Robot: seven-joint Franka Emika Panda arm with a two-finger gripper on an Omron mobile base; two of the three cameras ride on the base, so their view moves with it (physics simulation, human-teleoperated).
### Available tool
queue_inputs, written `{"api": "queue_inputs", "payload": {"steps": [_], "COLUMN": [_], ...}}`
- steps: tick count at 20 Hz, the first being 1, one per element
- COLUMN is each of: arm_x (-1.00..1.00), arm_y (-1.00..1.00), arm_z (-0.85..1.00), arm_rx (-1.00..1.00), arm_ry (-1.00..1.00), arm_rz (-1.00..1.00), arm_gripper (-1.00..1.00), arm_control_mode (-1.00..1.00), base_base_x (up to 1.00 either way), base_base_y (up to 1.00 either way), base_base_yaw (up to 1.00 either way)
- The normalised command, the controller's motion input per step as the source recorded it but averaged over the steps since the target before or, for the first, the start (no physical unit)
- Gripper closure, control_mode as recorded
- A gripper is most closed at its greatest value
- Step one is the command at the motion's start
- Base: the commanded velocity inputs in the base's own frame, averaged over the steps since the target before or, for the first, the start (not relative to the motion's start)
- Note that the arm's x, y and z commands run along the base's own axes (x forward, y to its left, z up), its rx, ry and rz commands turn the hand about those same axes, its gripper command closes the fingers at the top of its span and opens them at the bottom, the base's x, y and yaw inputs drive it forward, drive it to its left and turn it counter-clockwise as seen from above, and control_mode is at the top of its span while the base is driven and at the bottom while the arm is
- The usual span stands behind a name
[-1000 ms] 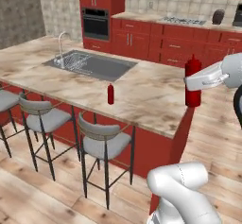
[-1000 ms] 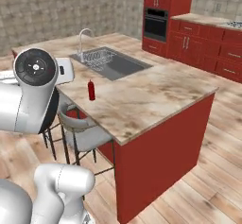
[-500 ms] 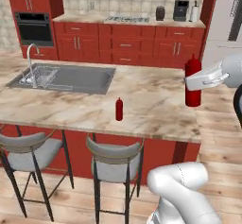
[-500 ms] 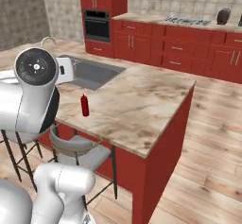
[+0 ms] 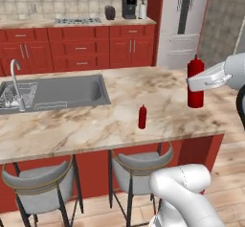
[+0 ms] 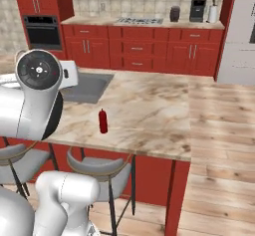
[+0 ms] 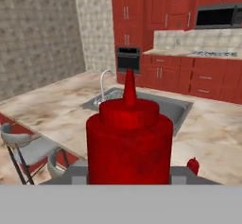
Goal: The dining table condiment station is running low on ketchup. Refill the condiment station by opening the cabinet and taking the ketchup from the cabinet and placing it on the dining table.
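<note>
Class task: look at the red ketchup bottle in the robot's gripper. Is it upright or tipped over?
Upright. In the left base view the ketchup stands vertical in the gripper, nozzle pointing straight up; the hand view shows its nozzle rising above the body.

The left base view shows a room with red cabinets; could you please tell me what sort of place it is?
Most likely a home kitchen, rendered. A long beige-brown marble-topped island holds an inset steel sink with grey stools tucked under it, and a gas cooktop sits on the back counter beside a pale tall refrigerator.
</note>
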Motion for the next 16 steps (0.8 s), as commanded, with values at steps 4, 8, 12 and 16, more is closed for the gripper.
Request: {"api": "queue_inputs", "payload": {"steps": [4,8,12,16], "arm_x": [0.0,0.0,0.11,0.34], "arm_y": [0.0,0.06,0.0,-0.25], "arm_z": [0.0,0.0,-0.01,-0.12], "arm_rx": [0.0,-0.01,0.0,0.02], "arm_ry": [0.0,0.0,0.0,0.0], "arm_rz": [0.0,-0.04,0.0,0.1], "arm_gripper": [1.0,1.0,1.0,1.0], "arm_control_mode": [1.0,-1.0,-1.0,-1.0], "base_base_x": [0.17,0.0,0.0,0.0], "base_base_y": [0.77,0.0,0.0,0.0], "base_base_yaw": [-0.35,0.0,0.0,0.0]}}
